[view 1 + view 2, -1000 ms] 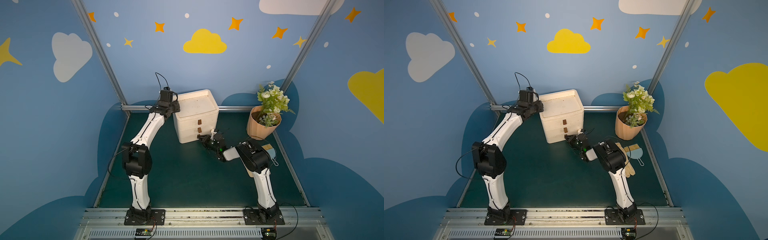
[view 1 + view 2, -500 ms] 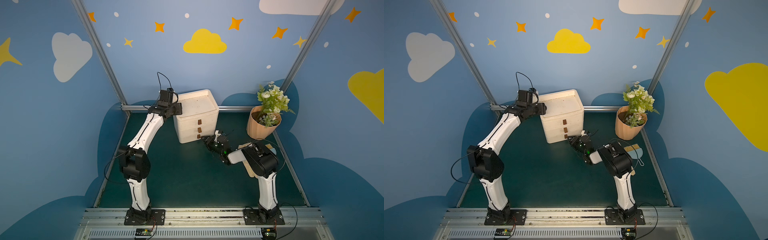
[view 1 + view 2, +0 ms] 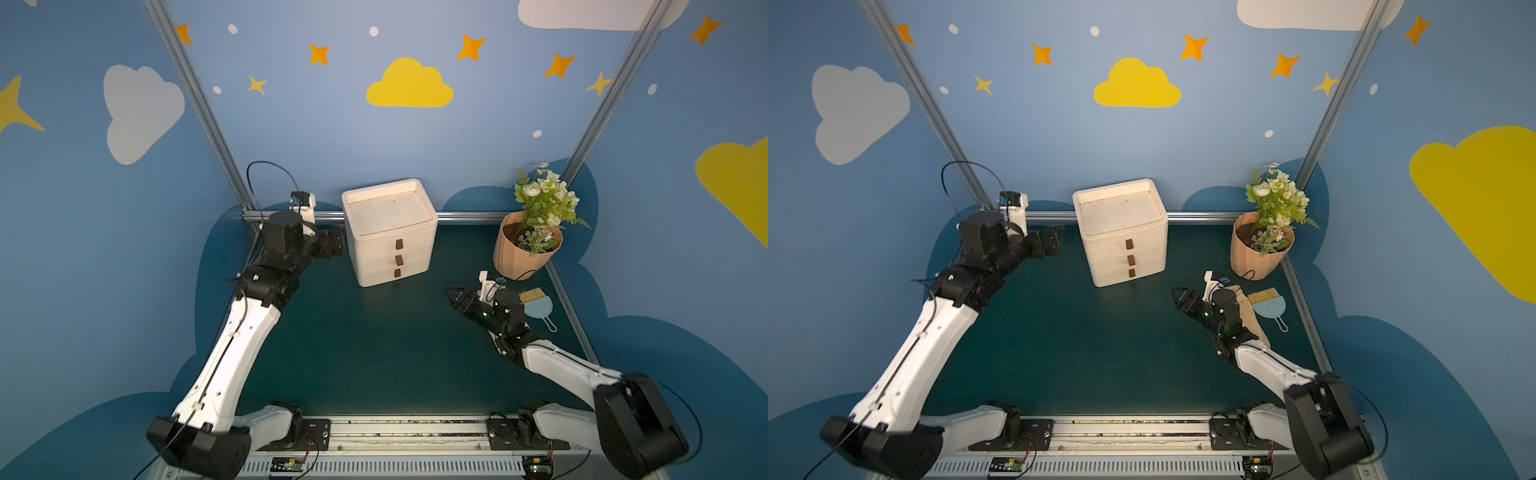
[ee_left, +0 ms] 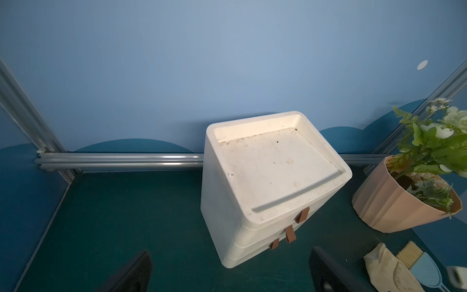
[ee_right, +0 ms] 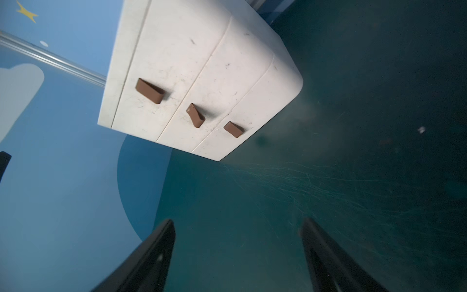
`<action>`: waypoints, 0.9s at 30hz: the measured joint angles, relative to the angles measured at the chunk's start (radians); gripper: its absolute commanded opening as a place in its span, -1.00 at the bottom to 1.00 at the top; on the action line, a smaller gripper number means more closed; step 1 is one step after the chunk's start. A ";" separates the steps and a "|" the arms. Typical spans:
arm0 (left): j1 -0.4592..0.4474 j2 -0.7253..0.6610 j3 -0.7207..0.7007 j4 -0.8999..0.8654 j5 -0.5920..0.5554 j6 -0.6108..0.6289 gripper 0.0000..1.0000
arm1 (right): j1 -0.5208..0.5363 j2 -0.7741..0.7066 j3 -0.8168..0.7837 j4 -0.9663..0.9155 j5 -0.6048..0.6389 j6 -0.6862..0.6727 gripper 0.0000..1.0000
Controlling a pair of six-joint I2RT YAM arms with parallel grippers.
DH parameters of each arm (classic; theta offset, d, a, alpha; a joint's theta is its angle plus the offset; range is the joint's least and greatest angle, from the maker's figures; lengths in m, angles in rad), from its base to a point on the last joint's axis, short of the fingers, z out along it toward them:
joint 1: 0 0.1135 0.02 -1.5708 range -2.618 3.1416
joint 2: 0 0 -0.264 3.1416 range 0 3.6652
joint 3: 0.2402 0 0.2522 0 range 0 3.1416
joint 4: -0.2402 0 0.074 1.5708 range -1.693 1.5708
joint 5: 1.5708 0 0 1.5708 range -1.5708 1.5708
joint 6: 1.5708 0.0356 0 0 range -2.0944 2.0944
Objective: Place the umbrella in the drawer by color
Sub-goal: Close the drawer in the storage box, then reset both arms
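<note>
The white drawer unit (image 3: 390, 232) (image 3: 1121, 232) stands at the back middle of the green mat, and its three drawers with brown tabs (image 5: 194, 115) are all shut. The umbrella is out of view. My left gripper (image 3: 338, 245) (image 3: 1059, 241) hangs just left of the unit, clear of it. Its jaws stand wide open and empty in the left wrist view (image 4: 230, 252). My right gripper (image 3: 451, 293) (image 3: 1177, 295) hovers low over the mat, right of and in front of the unit. It points at the drawer fronts, open with nothing between its fingers (image 5: 238, 222).
A peach flower pot (image 3: 525, 253) with white flowers stands at the back right. Beside the right arm lie a blue hand brush (image 3: 538, 307) and a beige cloth bundle (image 3: 1252, 318) (image 4: 386, 268). Metal rails edge the mat.
Both grippers opened. The left one came off the unit's top left corner and drew back leftward. The right one pulled away from the drawer fronts toward the right.
</note>
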 measured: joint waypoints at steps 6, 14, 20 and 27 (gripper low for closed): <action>0.008 -0.235 -0.385 0.088 -0.109 -0.066 1.00 | -0.034 -0.383 0.062 -0.348 0.154 -0.317 0.90; 0.031 -0.290 -0.729 0.231 -0.298 -0.084 1.00 | -0.127 -0.507 -0.025 -0.469 0.412 -0.579 0.96; 0.041 -0.283 -0.882 0.386 -0.374 -0.005 1.00 | -0.265 -0.379 -0.211 -0.304 0.476 -0.618 0.96; 0.050 -0.198 -0.940 0.493 -0.397 0.042 1.00 | -0.396 -0.085 -0.257 -0.055 0.403 -0.616 0.95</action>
